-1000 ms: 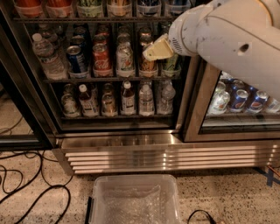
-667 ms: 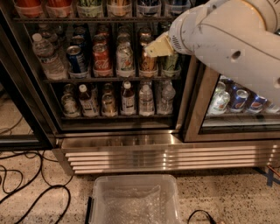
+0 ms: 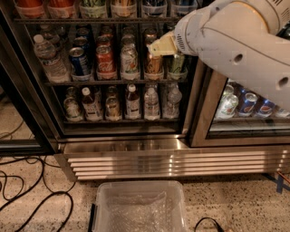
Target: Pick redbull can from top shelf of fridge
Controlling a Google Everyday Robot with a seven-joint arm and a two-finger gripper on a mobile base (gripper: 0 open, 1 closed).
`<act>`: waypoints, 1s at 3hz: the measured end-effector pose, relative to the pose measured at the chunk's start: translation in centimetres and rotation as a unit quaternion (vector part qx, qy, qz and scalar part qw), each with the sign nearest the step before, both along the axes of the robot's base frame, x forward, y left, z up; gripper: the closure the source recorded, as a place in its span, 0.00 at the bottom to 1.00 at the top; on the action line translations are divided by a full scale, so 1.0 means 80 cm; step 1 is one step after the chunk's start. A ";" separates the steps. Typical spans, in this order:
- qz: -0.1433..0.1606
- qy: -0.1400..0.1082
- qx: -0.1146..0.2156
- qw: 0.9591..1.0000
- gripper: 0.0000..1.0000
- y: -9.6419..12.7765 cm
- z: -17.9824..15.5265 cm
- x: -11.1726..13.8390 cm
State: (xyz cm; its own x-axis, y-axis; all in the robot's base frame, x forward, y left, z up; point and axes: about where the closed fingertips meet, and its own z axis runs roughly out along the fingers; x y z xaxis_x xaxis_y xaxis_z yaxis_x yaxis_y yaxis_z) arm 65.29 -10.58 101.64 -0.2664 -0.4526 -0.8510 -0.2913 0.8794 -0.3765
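Black cables (image 3: 20,190) are seen on the floor at far left. Inside the fridge (image 3: 136,149), the top shelf (image 3: 90,20) is lined with clear trays of cans, mostly cut off by the upper edge of the view. On the shelf below, a water bottle (image 3: 47,56), a blue soda can (image 3: 80,61) and a red cola can (image 3: 105,61) are lined up.

The redbull can (image 3: 155,5) is judged to be the one right of centre on the middle shelf, but it is partly hidden by the hand, so this is not confirmed. It stands on its shelf, untouched.

The hand (image 3: 162,45) is found below the top shelf rail, in front of the middle-row cans, at the end of the big white arm (image 3: 235,41) coming in from the right. Whether it is wide or narrow cannot be told, and nothing is seen held.

A clear plastic bin (image 3: 140,208) is set on the floor in front.

Progress: only the approach is made. The grasp and the pull-out are left to do.
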 end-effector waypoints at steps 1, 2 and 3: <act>-0.001 -0.014 0.011 1.000 0.00 0.007 0.001 0.004; -0.008 -0.014 0.012 1.000 0.00 0.043 -0.013 0.023; -0.055 -0.008 -0.005 0.998 0.00 0.053 -0.038 0.039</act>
State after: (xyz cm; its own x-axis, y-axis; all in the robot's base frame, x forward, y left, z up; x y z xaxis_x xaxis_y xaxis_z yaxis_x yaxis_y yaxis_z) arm 68.38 -6.37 98.61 -0.3015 -0.4297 -0.8512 -0.1879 0.9020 -0.3888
